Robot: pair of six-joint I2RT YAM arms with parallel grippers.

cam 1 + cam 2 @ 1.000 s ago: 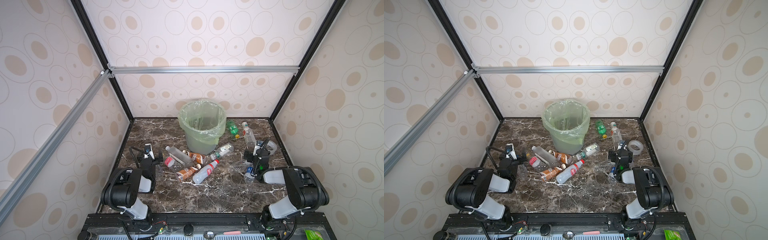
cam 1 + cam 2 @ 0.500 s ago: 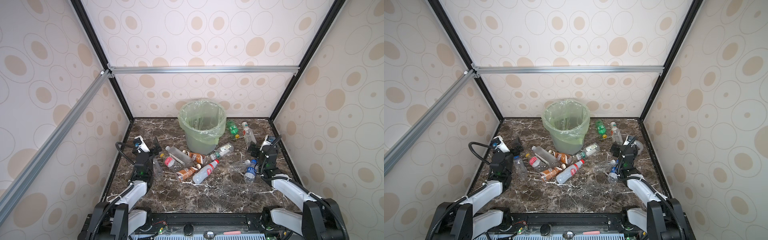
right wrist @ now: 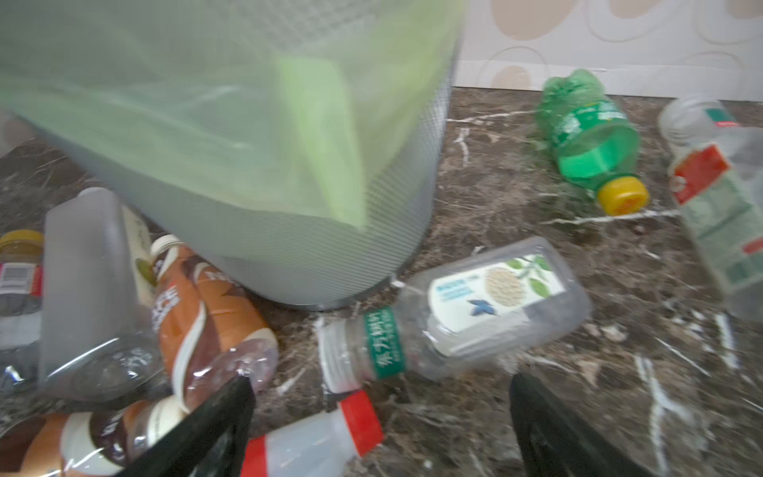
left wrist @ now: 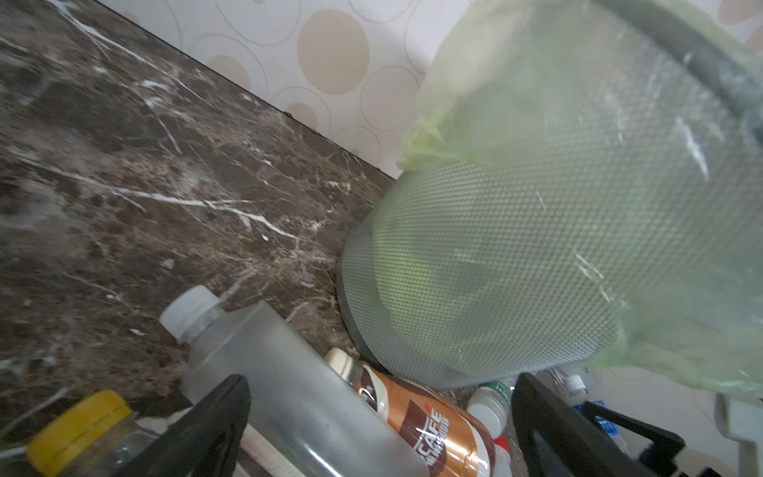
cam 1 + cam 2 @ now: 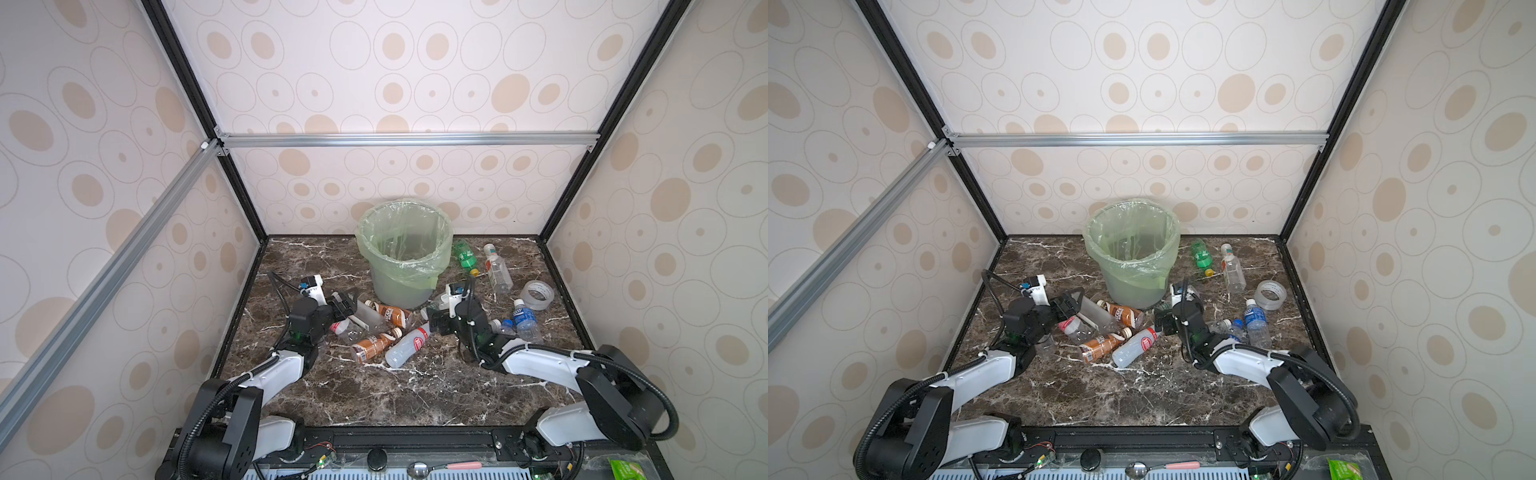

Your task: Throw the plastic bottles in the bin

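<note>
Marble tabletop (image 5: 395,395): plastic bottles (image 5: 405,348) strewn by bin (image 5: 401,286); left fingers (image 4: 206,429), right fingers (image 3: 206,433) apart.

Readable print on the bottles

The brown-labelled bottle (image 4: 429,429) carries "CAFE" in white capitals, with a smaller line under it too blurred to read. In the right wrist view the clear bottle (image 3: 475,314) has a green neck band with white Chinese characters, seemingly 东方树叶; the blue print on its white label is too small to read. A clear yellow-capped bottle (image 3: 18,285) shows a barcode, digits unreadable. The other labels are blurred.
</note>
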